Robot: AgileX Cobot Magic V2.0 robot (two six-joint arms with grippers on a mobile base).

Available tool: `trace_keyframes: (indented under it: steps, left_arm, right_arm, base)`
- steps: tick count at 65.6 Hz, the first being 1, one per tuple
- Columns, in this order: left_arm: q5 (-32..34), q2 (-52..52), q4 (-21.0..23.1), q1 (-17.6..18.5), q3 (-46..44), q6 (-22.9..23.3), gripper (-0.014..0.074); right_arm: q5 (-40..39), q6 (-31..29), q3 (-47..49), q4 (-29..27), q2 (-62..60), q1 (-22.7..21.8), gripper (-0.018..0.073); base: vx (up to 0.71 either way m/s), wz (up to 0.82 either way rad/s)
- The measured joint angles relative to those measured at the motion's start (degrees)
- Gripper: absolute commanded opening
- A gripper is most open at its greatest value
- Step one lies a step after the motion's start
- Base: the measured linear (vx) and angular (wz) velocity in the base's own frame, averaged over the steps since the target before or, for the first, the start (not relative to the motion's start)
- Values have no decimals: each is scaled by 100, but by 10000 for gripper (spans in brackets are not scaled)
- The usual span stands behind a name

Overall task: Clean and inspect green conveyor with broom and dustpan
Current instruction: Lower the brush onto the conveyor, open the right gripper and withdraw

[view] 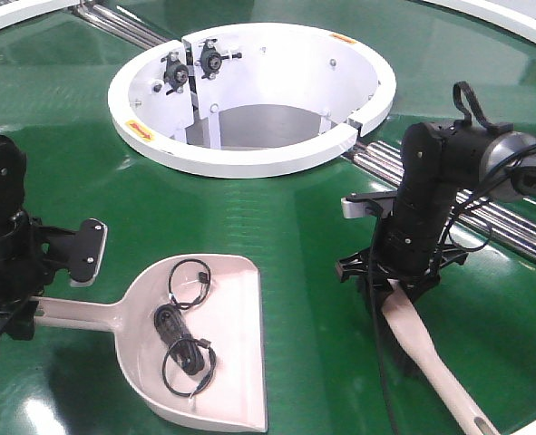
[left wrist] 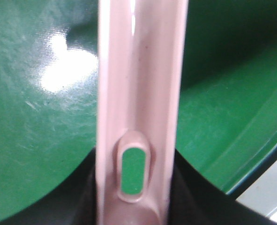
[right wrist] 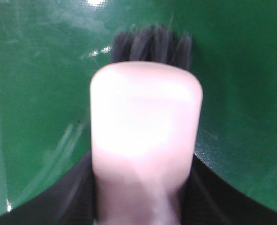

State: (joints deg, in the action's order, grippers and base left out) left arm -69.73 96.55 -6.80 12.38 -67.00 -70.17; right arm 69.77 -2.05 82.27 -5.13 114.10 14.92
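Observation:
The glossy green conveyor [view: 304,217] fills the front view. On it lies the pale pink-beige dustpan [view: 215,358], with a tangle of black cable [view: 184,335] inside its scoop. Its long slotted handle [left wrist: 138,108] runs left into my left gripper [view: 14,313], which is shut on it. At the right, my right gripper [view: 402,288] is shut on the broom [view: 431,358]. The broom's handle slants down toward the lower right. In the right wrist view the broom's pale back [right wrist: 145,126] fills the middle, with dark bristles [right wrist: 150,44] showing beyond it against the belt.
A white circular ring [view: 249,149] with an open centre stands at the back of the belt. Chrome roller strips [view: 485,222] cross the belt at the right, behind the right arm. A white curved rim [view: 512,27] borders the far edge.

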Motion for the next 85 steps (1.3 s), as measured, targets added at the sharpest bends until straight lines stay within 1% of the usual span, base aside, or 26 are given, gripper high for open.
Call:
trace_keyframes:
  steps: [6, 8, 9, 13, 19, 24, 30, 35, 42, 54, 60, 69, 76, 81, 85]
  left_arm:
    - [0, 0, 0, 0, 0, 0, -25]
    - [0, 0, 0, 0, 0, 0, -25]
    - [0, 0, 0, 0, 0, 0, -25]
    - [0, 0, 0, 0, 0, 0, -25]
    - [0, 0, 0, 0, 0, 0, -25]
    - [0, 0, 0, 0, 0, 0, -25]
    - [0, 0, 0, 0, 0, 0, -25]
    - [0, 0, 0, 0, 0, 0, -25]
    - [0, 0, 0, 0, 0, 0, -25]
    - [0, 0, 0, 0, 0, 0, -25]
    - [0, 0, 0, 0, 0, 0, -25]
    - [0, 0, 0, 0, 0, 0, -25]
    - [0, 0, 0, 0, 0, 0, -25]
    - [0, 0, 0, 0, 0, 0, -25]
    - [0, 0, 0, 0, 0, 0, -25]
  right_arm:
    - [0, 0, 0, -2, 0, 0, 333]
    - [0, 0, 0, -7, 0, 0, 388]
    - [0, 0, 0, -9, 0, 0, 399]
    - [-19, 0, -7, 20, 0, 0, 494]
    - [-33, 0, -11, 26, -6, 0, 593]
    - [-110, 5, -13, 32, -65, 0, 655]
    - [-287, 5, -19, 38, -214, 0, 682]
    - [-562, 5, -99, 38, -425, 0, 682]
    - [-1182, -40, -400, 38, -854, 0, 667]
    - [-2788, -192, -1445, 38, -1998, 0, 620]
    - [-3787, -372, -2095, 38, -2617, 0, 589]
    - [-5125, -572, -3116, 38, -3529, 0, 528]
    - [-6028, -608, -3817, 38, -4211, 0, 466]
    - [-6531, -622, -4349, 38, -4667, 0, 406]
    - [-6810, -622, -4687, 38, -5001, 0, 336]
  base:
    - [0, 0]
    - [0, 0]
    - [0, 0]
    - [0, 0]
    - [0, 0]
    - [0, 0]
    - [0, 0]
    - [0, 0]
    - [0, 0]
    - [0, 0]
    - [0, 0]
    - [0, 0]
    - [0, 0]
    - [0, 0]
    - [0, 0]
